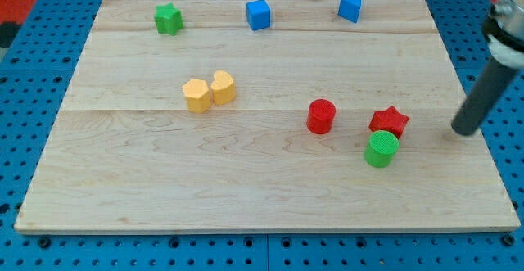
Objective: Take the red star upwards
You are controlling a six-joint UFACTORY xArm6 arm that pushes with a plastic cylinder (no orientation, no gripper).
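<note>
The red star (pixel 389 121) lies on the wooden board at the view's right, just above and touching a green cylinder (pixel 381 149). A red cylinder (pixel 321 116) stands to the star's left, apart from it. My tip (pixel 464 131) rests on the board to the right of the red star, with a gap between them. The dark rod slants up toward the view's top right.
Two yellow blocks (pixel 209 91) sit side by side left of centre. A green star (pixel 169 19) and two blue blocks (pixel 258 14) (pixel 350 7) lie along the board's top edge. The board (pixel 246 189) rests on a blue pegboard.
</note>
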